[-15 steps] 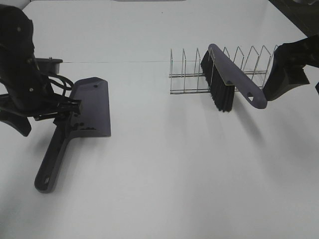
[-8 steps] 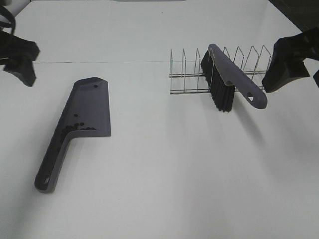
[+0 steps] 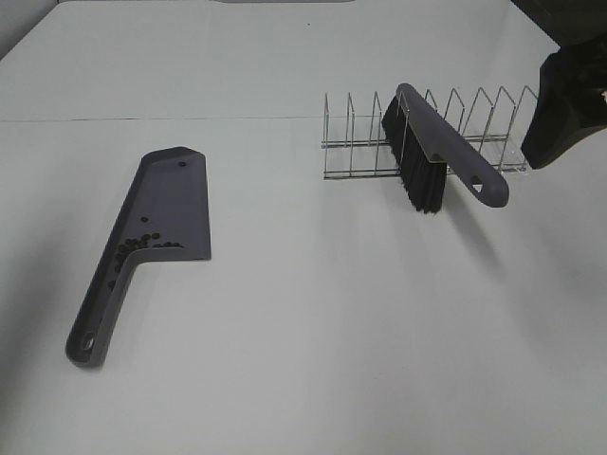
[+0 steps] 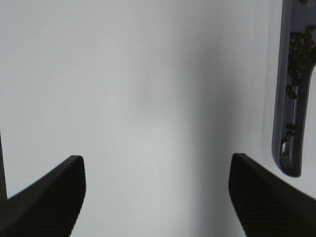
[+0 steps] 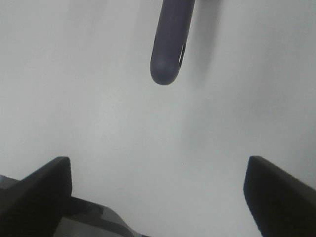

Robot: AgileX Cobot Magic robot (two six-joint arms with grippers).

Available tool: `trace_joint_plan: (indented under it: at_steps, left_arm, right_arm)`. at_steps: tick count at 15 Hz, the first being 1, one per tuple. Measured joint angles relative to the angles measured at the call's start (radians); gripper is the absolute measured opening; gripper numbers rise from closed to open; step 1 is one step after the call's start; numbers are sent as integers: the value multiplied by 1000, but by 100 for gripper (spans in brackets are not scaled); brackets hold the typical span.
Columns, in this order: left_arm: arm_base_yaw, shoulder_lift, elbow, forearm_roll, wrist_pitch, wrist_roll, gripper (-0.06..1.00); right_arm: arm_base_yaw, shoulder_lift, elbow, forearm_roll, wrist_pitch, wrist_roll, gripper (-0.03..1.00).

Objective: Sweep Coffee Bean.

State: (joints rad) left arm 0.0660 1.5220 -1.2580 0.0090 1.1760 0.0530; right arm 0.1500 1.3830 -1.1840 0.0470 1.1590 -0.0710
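The purple-grey dustpan (image 3: 169,213) lies flat on the white table at the left, with the coffee beans (image 3: 142,248) gathered inside it near the handle. In the left wrist view the dustpan (image 4: 295,98) and its beans (image 4: 297,49) run along one edge. My left gripper (image 4: 155,197) hangs open and empty over bare table beside it, and it is out of the exterior view. The brush (image 3: 438,152) leans on the wire rack (image 3: 360,142). My right gripper (image 5: 158,197) is open and empty, short of the brush handle's tip (image 5: 169,49).
The wire rack stands at the back right with the brush across its middle slots. The right arm's dark end (image 3: 561,114) hovers at the far right edge, just beyond the rack. A thin seam crosses the table behind the dustpan.
The left arm has lifted off the dustpan and left the exterior view to the upper left. The right gripper has drawn back from the brush handle toward the upper right.
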Motion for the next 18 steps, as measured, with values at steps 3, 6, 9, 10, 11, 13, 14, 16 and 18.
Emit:
trace_joint_plan:
  at_steps: [3,6,9,10,11,13,14,16,18]
  left_arm:
    - [3,-71,59,-4,38,7,73]
    - [3,-299,257,-9,14,7,73]
    - [3,-466,381,-9,5,7,73]
    - [3,-528,414,-9,-3,7,73]
    - [3,-587,444,-9,-5,7,73]
    - [3,-677,485,-25,-4,7,73]
    - [3,-728,507,-36,-4,7,73]
    - [3,-874,575,-77,0,7,73]
    - [3,-929,614,-85,9,7,73]
  right_arm:
    - [0,-13,1,0,55,0,86]
    - [0,-149,97,0,56,0,84]
    - [0,-278,210,0,55,0,83]
    - [0,-328,260,0,51,0,83]
    - [0,-380,319,0,40,0,83]
    - [0,-464,400,1,11,0,83]
    - [0,-511,449,1,-6,0,83]
    - [0,-653,574,1,-26,0,82]
    - [0,-716,620,7,-26,0,82]
